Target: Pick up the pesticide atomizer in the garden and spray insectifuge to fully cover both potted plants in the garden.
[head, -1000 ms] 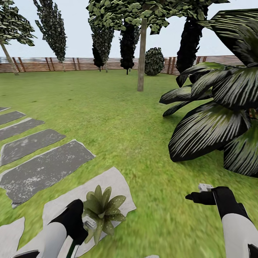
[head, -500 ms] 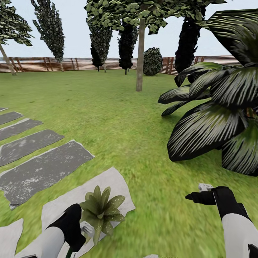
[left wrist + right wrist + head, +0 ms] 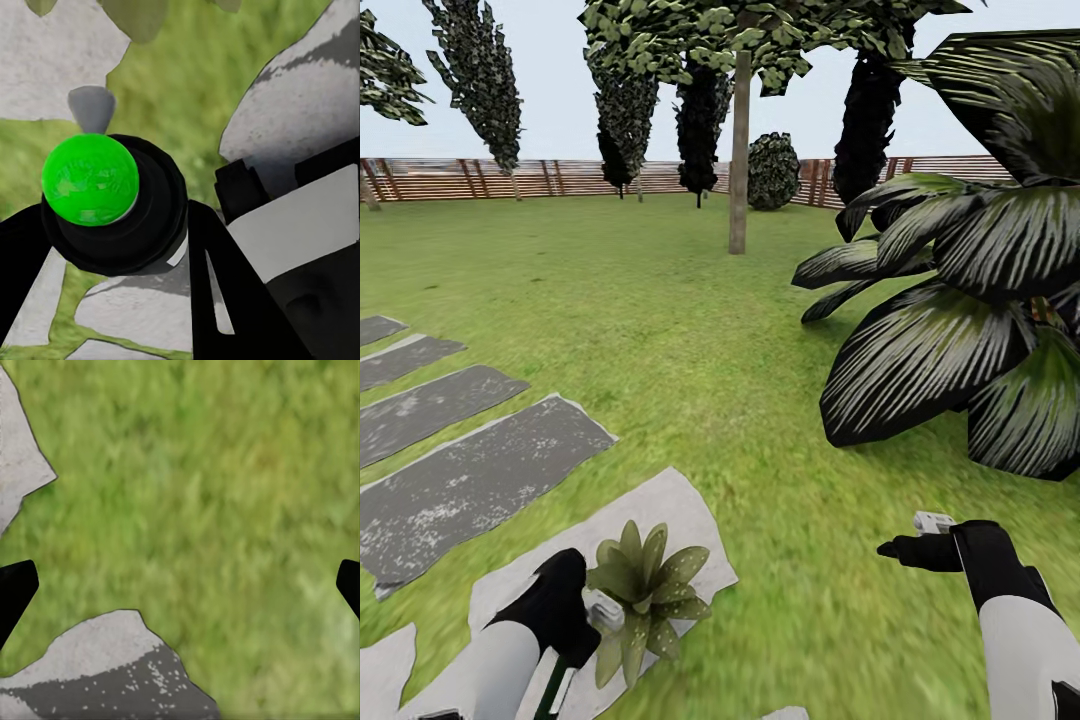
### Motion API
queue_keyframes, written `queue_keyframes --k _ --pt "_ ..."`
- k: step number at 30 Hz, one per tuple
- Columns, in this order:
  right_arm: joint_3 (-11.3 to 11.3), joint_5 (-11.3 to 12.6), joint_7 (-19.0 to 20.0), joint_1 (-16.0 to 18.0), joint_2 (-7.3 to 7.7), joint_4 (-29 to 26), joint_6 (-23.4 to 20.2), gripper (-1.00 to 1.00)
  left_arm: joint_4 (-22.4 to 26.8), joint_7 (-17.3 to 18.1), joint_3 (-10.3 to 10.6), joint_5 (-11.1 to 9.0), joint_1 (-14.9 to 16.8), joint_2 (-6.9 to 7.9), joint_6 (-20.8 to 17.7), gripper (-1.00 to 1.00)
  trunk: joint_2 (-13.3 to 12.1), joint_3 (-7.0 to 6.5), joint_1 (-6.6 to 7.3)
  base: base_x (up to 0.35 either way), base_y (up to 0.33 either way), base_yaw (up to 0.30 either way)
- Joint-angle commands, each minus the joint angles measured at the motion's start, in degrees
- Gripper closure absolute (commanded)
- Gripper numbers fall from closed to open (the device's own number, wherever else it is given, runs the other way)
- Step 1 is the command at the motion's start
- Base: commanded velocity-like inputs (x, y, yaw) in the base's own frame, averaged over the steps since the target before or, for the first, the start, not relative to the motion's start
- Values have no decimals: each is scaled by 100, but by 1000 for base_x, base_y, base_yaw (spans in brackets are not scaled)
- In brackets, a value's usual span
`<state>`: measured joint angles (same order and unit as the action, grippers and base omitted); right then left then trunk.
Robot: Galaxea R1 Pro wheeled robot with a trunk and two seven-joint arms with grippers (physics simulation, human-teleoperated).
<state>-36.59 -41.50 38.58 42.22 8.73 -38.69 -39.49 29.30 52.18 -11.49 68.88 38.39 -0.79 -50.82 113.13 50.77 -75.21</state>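
While the garden's grass lawn [image 3: 660, 330] spreads rough and green to a brown slatted fence [image 3: 480, 178], a tall palm [image 3: 970, 300] with dark, white-streaked fronds crowds the robot's right side. Grey stone slabs [image 3: 470, 480], speckled and irregular, step across the left. One potted plant [image 3: 645, 590], a low rosette of pointed, pale-speckled leaves, sits on the nearest pale slab, right against the left gripper [image 3: 595, 610]. That gripper is clamped around the pesticide atomizer [image 3: 101, 187], a black rounded body with a glossy green cap. The right gripper [image 3: 925, 540] hangs above bare grass with its fingers spread and nothing between them.
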Motion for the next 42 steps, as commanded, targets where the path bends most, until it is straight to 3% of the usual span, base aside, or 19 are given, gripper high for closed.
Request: queue_keyframes --k 1,14,35,42 --pt "-24 -60 57 6 -3 -7 -6 -100 36 51 -46 60 20 -9 -31 100 2 6 0 0 0 0" --pt "-24 -60 57 6 -3 -7 -6 -100 213 60 -45 73 194 -25 -42 100 2 6 0 0 0 0" --pt "-24 -60 57 6 -3 -7 -6 -100 225 363 -38 93 840 -27 -50 100 2 6 0 0 0 0" --pt "-24 -60 62 6 -3 -7 -6 -100 188 363 -17 93 862 -27 -522 100 2 6 0 0 0 -22"
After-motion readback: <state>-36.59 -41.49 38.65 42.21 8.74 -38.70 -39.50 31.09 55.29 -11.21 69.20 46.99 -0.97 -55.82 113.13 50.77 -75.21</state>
